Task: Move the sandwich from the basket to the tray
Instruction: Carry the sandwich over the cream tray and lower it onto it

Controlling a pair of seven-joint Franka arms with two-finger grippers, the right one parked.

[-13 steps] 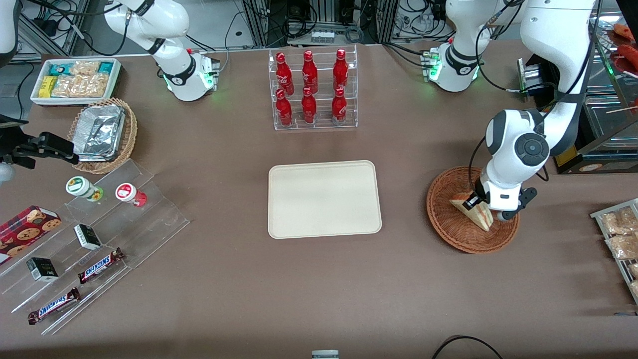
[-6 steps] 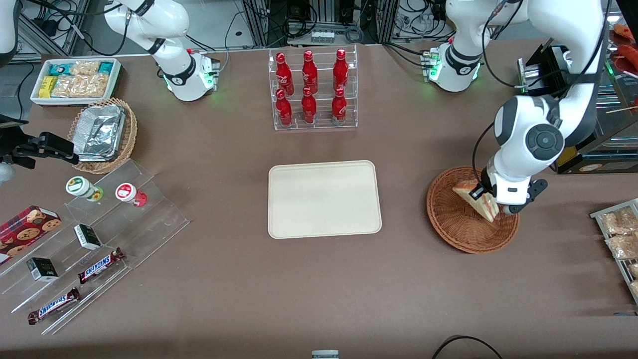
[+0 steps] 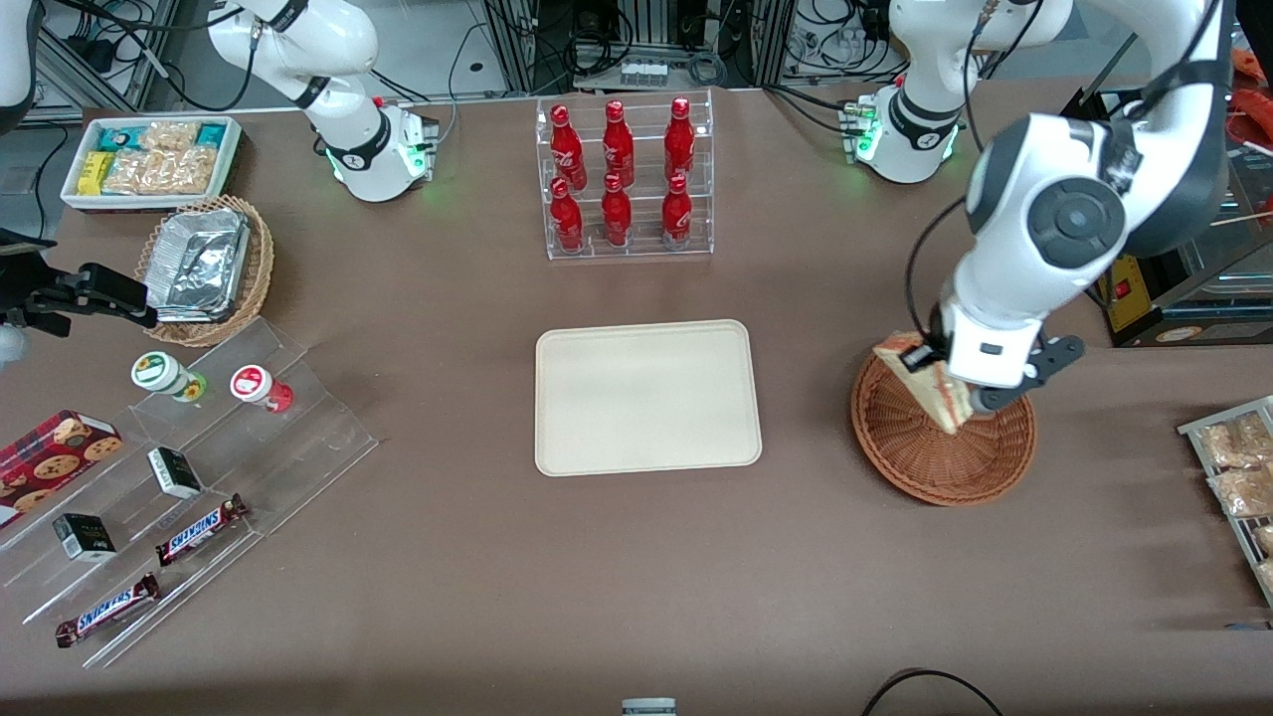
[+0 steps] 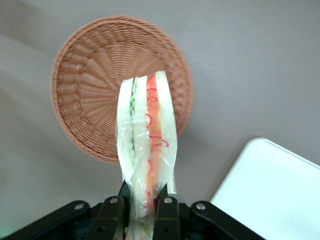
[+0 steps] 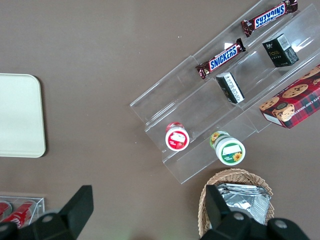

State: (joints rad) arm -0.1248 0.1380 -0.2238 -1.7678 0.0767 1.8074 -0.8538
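Note:
My left gripper (image 3: pixel 940 383) (image 4: pixel 145 200) is shut on the sandwich (image 3: pixel 923 382) (image 4: pixel 146 135), a clear-wrapped wedge of white bread with green and red-orange filling. It hangs in the air above the reddish-brown wicker basket (image 3: pixel 940 457) (image 4: pixel 90 100), over the part of its rim nearest the tray. Nothing else lies in the basket. The cream-beige tray (image 3: pixel 646 398) (image 4: pixel 275 195) (image 5: pixel 20 115) lies flat in the middle of the table, bare, toward the parked arm's end from the basket.
An acrylic rack of red bottles (image 3: pixel 622 179) stands farther from the front camera than the tray. A rack of pastry packets (image 3: pixel 1238 477) lies at the working arm's end. Toward the parked arm's end stand a tan basket with foil trays (image 3: pixel 204 264), snack steps (image 3: pixel 189 477) and a white bin (image 3: pixel 149 159).
The gripper has lifted the sandwich out of the basket and carried it slightly toward the tray. The arm's wrist has risen and swung with it.

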